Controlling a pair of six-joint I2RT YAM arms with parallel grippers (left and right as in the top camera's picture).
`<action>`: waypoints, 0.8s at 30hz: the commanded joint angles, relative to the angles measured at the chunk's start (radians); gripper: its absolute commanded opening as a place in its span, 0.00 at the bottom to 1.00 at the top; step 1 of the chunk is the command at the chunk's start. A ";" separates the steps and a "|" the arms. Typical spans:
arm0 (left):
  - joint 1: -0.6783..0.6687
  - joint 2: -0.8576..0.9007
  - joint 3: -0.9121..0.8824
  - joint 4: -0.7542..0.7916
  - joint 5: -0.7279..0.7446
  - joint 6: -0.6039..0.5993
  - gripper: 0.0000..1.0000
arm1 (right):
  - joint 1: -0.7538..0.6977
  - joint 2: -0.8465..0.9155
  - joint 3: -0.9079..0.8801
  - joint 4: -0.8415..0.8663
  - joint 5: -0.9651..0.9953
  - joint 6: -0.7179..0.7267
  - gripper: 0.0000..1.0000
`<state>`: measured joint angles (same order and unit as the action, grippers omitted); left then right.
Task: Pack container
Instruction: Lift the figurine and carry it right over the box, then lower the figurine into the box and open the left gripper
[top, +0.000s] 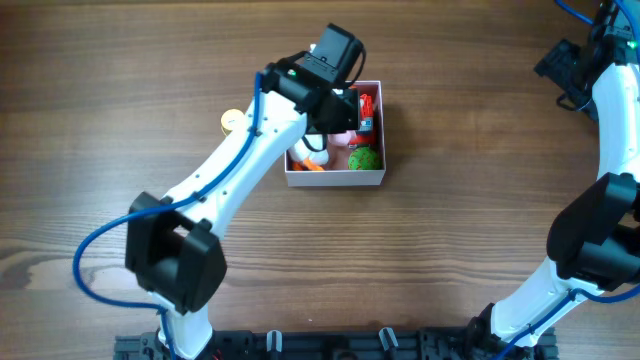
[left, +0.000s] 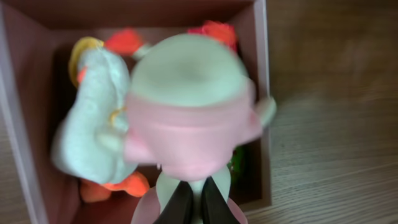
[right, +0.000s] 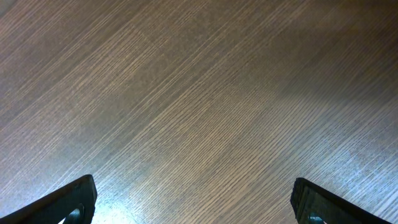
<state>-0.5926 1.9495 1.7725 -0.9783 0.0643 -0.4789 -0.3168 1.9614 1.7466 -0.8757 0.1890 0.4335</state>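
Where left arm (top: 235, 160) overlaps container (top: 336, 180), pink toy (left: 186, 134) blurred in jaws

Left arm (top: 230, 160) over open container (top: 335, 181)

Open white container (top: 335, 180) (pink interior), upright

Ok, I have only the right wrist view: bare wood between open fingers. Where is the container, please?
Observer: The container is near the middle of the table, far from the right end effector.
Operator: Is the other end effector near it?
Observer: Yes, the left end effector is right over it, shut on a pink toy.
Operator: Is anything inside the container?
Observer: A white toy and a green toy, among others.
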 joint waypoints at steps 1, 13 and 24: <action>-0.004 0.059 0.021 0.004 -0.021 -0.032 0.04 | 0.003 -0.013 -0.004 0.001 0.021 0.014 1.00; 0.002 0.071 0.021 0.049 -0.046 -0.031 0.04 | 0.003 -0.013 -0.004 0.001 0.021 0.014 1.00; 0.002 0.114 0.021 0.055 -0.063 -0.031 0.09 | 0.003 -0.013 -0.004 0.001 0.021 0.013 1.00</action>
<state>-0.5957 2.0457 1.7725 -0.9268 0.0193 -0.5003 -0.3168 1.9614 1.7466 -0.8757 0.1890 0.4335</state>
